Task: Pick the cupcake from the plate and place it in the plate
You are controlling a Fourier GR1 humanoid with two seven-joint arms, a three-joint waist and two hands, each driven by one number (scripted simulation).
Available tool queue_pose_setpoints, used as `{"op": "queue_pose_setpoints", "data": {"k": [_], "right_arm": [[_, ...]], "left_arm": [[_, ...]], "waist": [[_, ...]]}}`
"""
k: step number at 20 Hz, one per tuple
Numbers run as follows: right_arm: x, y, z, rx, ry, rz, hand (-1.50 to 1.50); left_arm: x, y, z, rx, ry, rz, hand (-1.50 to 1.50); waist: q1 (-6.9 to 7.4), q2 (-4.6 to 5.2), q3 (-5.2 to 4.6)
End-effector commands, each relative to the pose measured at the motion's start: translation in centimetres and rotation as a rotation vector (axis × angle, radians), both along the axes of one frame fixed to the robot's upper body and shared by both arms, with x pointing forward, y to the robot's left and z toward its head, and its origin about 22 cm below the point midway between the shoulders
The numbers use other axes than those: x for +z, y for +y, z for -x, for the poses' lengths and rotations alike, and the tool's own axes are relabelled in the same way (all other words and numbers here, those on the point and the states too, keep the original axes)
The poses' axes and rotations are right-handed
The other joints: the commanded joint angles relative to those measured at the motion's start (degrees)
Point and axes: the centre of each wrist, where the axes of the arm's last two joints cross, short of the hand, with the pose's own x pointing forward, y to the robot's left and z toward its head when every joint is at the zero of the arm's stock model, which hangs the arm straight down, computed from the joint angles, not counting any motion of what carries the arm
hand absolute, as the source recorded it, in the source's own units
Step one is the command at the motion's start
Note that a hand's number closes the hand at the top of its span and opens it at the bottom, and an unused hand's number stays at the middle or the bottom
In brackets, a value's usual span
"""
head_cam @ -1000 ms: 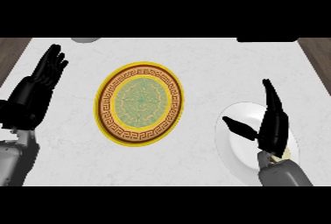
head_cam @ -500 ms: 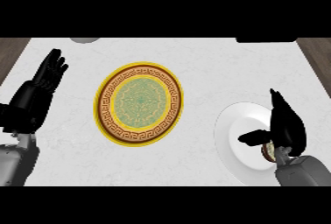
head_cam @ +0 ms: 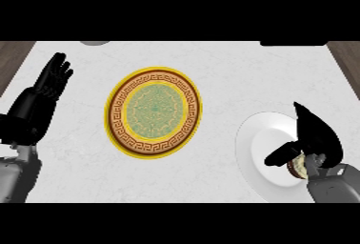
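The cupcake (head_cam: 298, 167) sits on the white plate (head_cam: 262, 138) at the lower right. Only a pale, brown-rimmed sliver of it shows under my right hand (head_cam: 320, 138). That hand hangs over the cupcake with its fingers stretched toward the far side and its thumb reaching left beside the cupcake. I cannot see the fingers curled round it. A gold-rimmed plate (head_cam: 116, 139) with a brown key border and a green centre lies in the middle of the counter with nothing on it. My left hand (head_cam: 38, 102) rests open at the left edge, fingers up.
The white counter ends in brown wood at the far left and far right corners. A grey object (head_cam: 94, 43) and a black object (head_cam: 295, 43) are cut off at the counter's far edge.
My right hand has sunk toward the near edge over the white plate, its thumb has swung in beside the cupcake, and part of the cupcake now shows. The left hand barely moved.
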Motion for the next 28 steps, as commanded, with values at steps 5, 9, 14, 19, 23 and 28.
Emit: {"op": "queue_pose_setpoints", "data": {"k": [5, 9, 14, 19, 23, 28], "right_arm": [[0.2, -1.1, -0.4, -0.161, 0.201, 0.154, -1.50], [-2.0, -1.6, 0.0, -0.181, 0.268, 0.121, -1.50], [-3.4, -3.3, 1.1, -0.200, 0.298, 0.112, -1.50], [-4.7, -2.3, 1.0, -0.199, 0.307, 0.078, -1.50], [-5.0, -4.0, 1.3, -0.192, 0.337, 0.058, -1.50], [-7.6, -5.1, 0.6, -0.230, 0.405, 0.103, -1.50]], "left_arm": [[0.1, -0.2, -0.3, -0.009, 0.001, -0.009, 0.00], [0.0, -1.5, -0.6, -0.016, 0.008, 0.023, 0.00], [1.3, 0.7, 0.2, 0.001, -0.004, -0.003, 0.00], [0.1, 0.1, -0.4, 0.001, -0.003, 0.013, 0.00], [0.3, 1.3, -1.5, 0.002, 0.011, 0.000, 0.00], [0.3, -0.2, -0.3, 0.006, -0.002, 0.003, 0.00]], "waist": [[0.18, 0.16, 0.05], [0.16, 0.23, 0.10], [0.30, 0.10, 0.12], [0.26, 0.20, 0.12], [-0.11, 0.26, 0.12], [0.43, 0.25, 0.14]]}}
